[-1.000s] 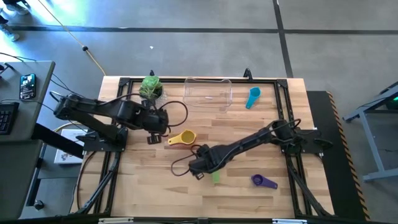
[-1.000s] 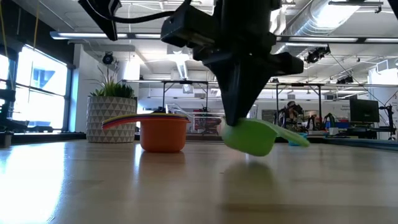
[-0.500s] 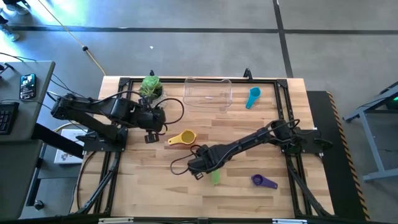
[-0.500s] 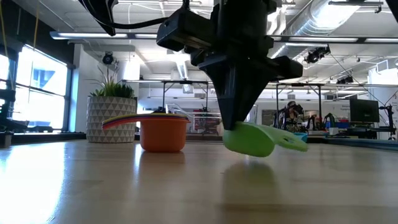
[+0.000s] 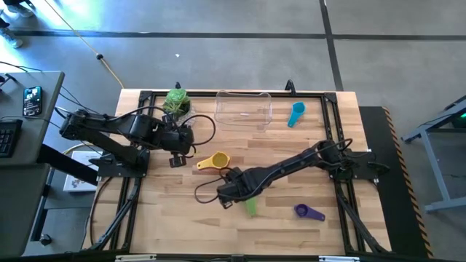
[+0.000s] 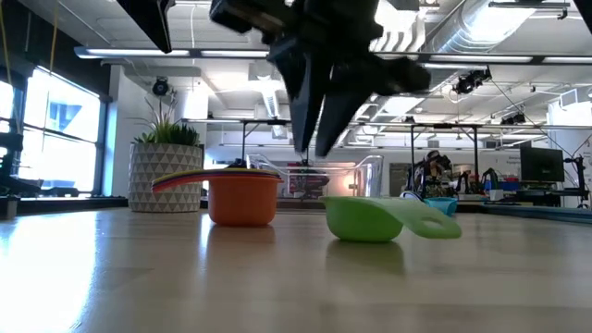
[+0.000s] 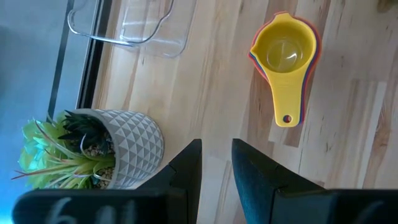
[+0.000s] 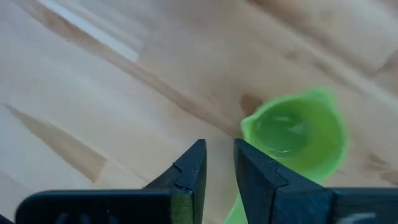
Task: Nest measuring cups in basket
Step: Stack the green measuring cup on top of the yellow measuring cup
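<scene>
On table [image 6: 185,277] — green cup [image 6: 363,218], upright.

Robotics lab, exposed ceiling ducts [image 6: 481,37], monitors [image 6: 541,165], equipment racks [image 6: 268,148]

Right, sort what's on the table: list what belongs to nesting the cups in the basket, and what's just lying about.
Belongs to the job:
- green cup, on the table by the right claw
- yellow-topped stack of cups
- light blue cup
- purple cup
- clear basket

Just lying about:
- potted plant, near the left claw
</scene>
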